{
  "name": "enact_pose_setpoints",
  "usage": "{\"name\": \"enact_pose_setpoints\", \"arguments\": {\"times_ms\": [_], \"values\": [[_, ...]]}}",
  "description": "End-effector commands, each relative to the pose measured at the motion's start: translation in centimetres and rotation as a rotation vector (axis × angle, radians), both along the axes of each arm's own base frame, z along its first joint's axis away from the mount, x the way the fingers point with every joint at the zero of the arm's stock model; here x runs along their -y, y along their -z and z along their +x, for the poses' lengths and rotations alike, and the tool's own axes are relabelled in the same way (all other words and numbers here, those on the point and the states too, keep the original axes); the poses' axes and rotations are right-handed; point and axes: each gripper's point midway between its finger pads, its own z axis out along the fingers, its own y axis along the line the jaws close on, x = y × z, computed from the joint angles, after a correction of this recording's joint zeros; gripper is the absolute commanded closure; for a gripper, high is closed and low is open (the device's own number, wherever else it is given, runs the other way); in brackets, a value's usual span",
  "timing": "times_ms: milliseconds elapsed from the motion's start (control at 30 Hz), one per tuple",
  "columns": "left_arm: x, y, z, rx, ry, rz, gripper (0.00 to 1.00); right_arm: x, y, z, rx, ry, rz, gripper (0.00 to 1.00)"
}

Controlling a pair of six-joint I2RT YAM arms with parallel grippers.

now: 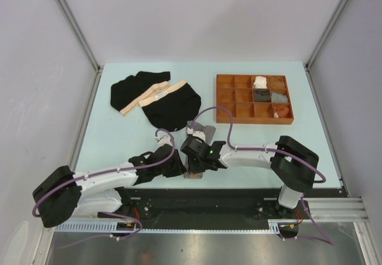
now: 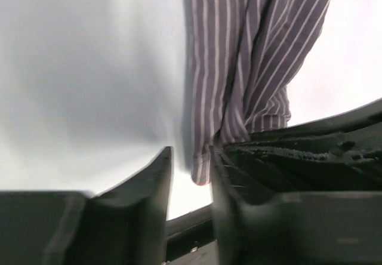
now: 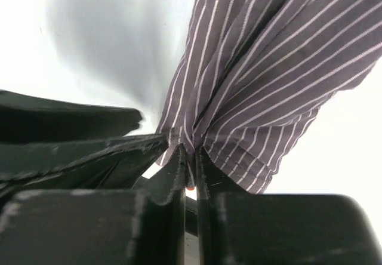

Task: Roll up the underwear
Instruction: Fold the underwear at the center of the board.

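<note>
The grey pin-striped boxer short (image 1: 201,128) lies bunched near the table's front, between my two grippers. My right gripper (image 3: 190,155) is shut on a gathered fold of the striped cloth (image 3: 268,86), which fans out beyond the jaws. My left gripper (image 2: 191,154) stands open with a narrow gap. A hanging end of the striped boxer (image 2: 250,56) rests against its right finger (image 2: 222,175), unpinched. From above, the left gripper (image 1: 178,165) and right gripper (image 1: 193,156) meet closely. Two black briefs (image 1: 134,89) (image 1: 174,108) with beige waistbands lie overlapped at the back left.
A brown compartmented tray (image 1: 255,120) sits at the back right, with a few rolled items in its right-hand cells. The table's front edge runs close to both grippers. Purple cables loop over both arms.
</note>
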Motion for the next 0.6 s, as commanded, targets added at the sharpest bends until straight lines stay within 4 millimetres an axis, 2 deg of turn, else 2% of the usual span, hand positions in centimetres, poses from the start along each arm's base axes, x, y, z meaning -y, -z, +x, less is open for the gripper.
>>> {"name": "enact_pose_setpoints", "arguments": {"times_ms": [0,67,100,200,400,567], "values": [[-2.4,0.2,-0.2,0.016,-0.041,0.070,0.58,-0.5,-0.3,-0.6,-0.012,-0.028,0.010,0.78],[-2.9,-0.1,-0.4,0.022,-0.052,0.067,0.58,-0.9,-0.8,-0.6,-0.012,-0.038,0.030,0.69],[-3.2,-0.2,-0.3,0.028,-0.064,0.075,0.58,-1.0,-1.1,-0.5,-0.007,-0.040,0.039,0.62],[-3.8,-0.8,-0.3,0.042,-0.085,0.072,0.59,-1.6,-2.0,-0.4,0.006,-0.049,0.073,0.51],[-4.5,-2.4,0.2,0.084,-0.125,0.050,0.60,-2.4,-5.1,-0.3,0.047,-0.069,0.164,0.36],[-4.8,-3.5,0.8,0.128,-0.155,0.031,0.60,-1.1,-7.7,0.1,0.097,-0.041,0.192,0.27]]}}
